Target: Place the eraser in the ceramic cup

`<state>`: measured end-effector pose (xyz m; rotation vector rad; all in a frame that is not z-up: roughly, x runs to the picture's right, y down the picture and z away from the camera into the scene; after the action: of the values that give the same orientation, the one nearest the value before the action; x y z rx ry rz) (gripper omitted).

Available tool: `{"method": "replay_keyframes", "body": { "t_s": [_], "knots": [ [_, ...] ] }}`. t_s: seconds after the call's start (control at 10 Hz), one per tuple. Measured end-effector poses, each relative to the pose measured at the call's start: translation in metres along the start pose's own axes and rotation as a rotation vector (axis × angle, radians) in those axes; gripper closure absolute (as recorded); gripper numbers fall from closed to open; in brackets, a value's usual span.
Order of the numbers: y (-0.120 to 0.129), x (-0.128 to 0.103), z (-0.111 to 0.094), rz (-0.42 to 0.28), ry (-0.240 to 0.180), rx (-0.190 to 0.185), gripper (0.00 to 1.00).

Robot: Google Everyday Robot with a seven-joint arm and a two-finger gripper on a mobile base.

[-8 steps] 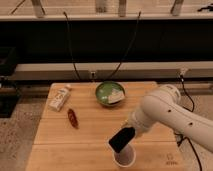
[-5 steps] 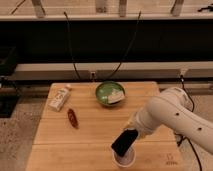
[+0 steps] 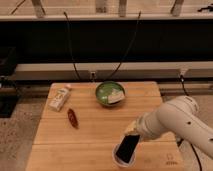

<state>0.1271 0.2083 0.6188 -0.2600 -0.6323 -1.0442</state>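
The black eraser (image 3: 128, 145) hangs tilted at the end of my white arm, its lower end over the mouth of the small pale ceramic cup (image 3: 123, 159) near the table's front edge. My gripper (image 3: 133, 131) is at the eraser's upper end, just above and right of the cup, and holds the eraser there. Most of the cup is hidden behind the eraser; only its rim and lower side show.
A green bowl (image 3: 103, 93) with a white piece in it stands at the table's back middle. A small dark red oblong thing (image 3: 73, 117) lies left of centre. A white packet (image 3: 59, 98) lies at the back left. The wooden table (image 3: 90, 135) has black cables behind it.
My arm has moved a little right and toward the table's front edge, keeping the eraser over the cup. The other things have not moved.
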Motion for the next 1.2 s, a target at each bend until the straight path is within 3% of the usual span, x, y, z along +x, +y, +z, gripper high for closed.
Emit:
{"method": "replay_keyframes", "body": {
  "t_s": [0.6, 1.2],
  "knots": [
    [-0.004, 0.017, 0.016, -0.039, 0.079, 0.086, 1.00],
    [-0.006, 0.027, 0.016, -0.065, 0.126, 0.121, 1.00]
  ]
}}
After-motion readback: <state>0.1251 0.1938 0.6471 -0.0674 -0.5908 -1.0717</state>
